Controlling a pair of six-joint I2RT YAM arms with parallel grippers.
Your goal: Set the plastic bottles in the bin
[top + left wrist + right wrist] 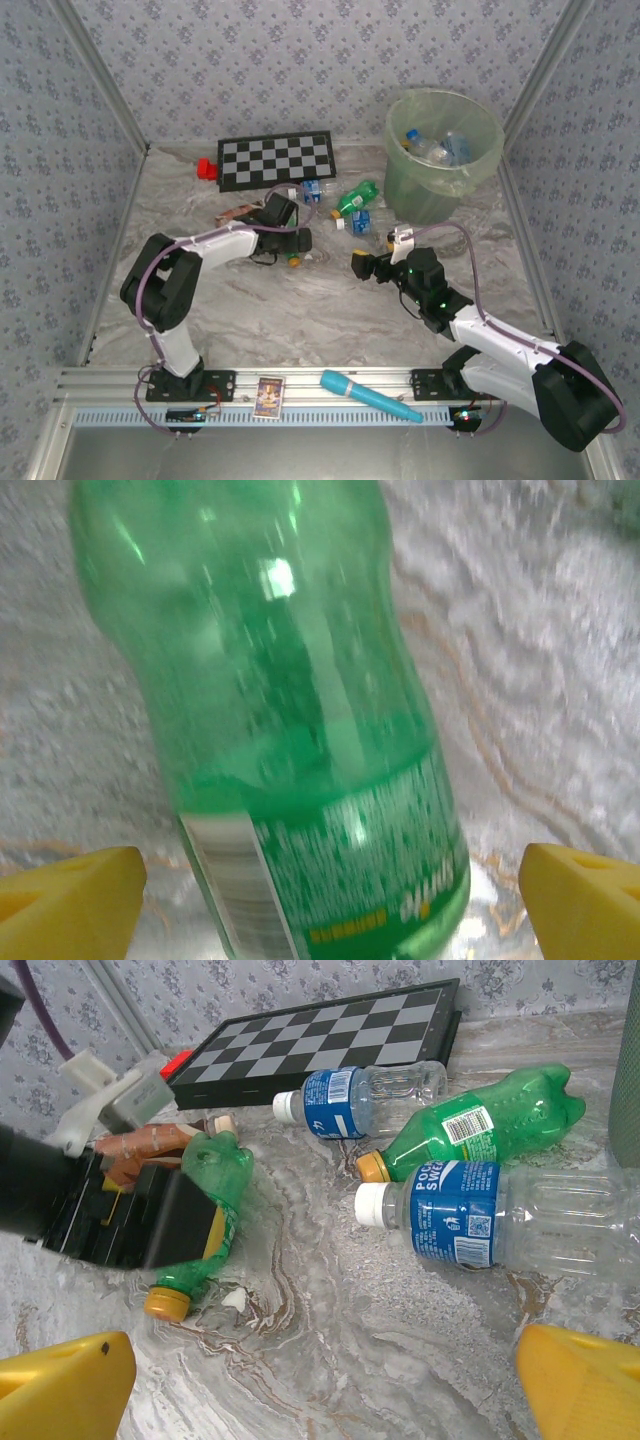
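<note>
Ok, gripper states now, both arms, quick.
Left gripper: open, straddling a green bottle, not gripping it.
Right gripper: open, empty.

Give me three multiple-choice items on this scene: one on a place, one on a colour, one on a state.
1. Where does the bin stand?
A) far right corner
B) near left corner
C) between the arm bases

2. What colour is the bottle between the fingers of the left gripper?
A) brown
B) green
C) clear

3. How is the right gripper?
A) shut on a bottle
B) open and empty
C) shut on the chessboard

Answers:
1 A, the top view shows it at the far right.
2 B, the left wrist view shows a green body.
3 B, its yellow fingers stand wide apart with bare table between them.
</note>
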